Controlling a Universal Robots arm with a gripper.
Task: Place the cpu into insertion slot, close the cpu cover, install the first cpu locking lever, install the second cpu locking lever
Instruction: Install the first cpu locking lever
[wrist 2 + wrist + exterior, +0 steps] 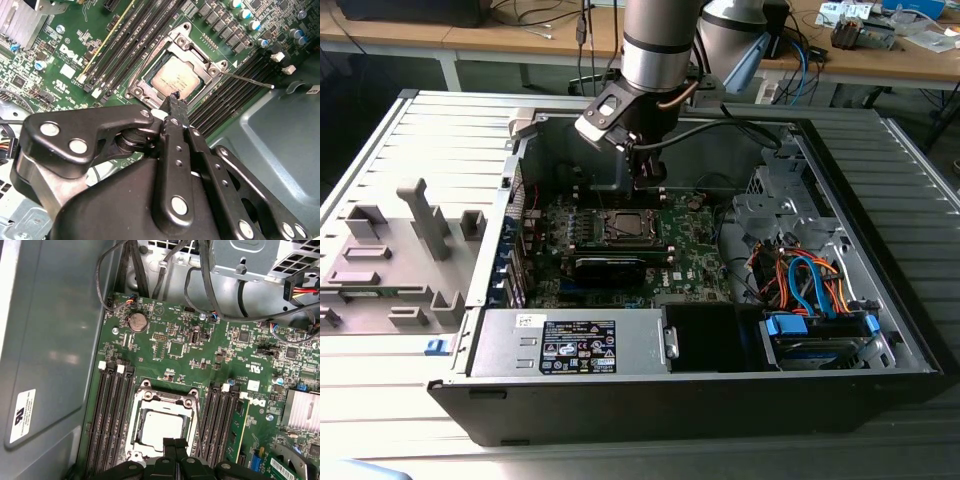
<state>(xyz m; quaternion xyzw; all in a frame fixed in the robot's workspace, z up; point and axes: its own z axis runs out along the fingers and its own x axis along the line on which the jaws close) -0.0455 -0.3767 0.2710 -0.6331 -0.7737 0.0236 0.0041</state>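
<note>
The cpu (176,80) (159,427), a silver-grey square, lies in the insertion slot (186,36) (148,393) on the green motherboard. The cpu cover (212,69) (191,416), a silvery frame, lies down around it, so the chip shows through its window. One thin locking lever (250,81) sticks out sideways from the socket's corner over the memory slots. My gripper (175,100) (175,442) (648,182) hangs just above the socket's edge, its black fingers shut together with nothing between them. In the exterior view the socket (625,226) sits right below the gripper.
Long black memory slots (111,415) (235,90) flank the socket on both sides. The grey case wall (45,340) stands close beside the board. Cables (200,285) and a drive cage hang near the board; a finned heatsink (302,411) and a power supply (575,342) sit nearby.
</note>
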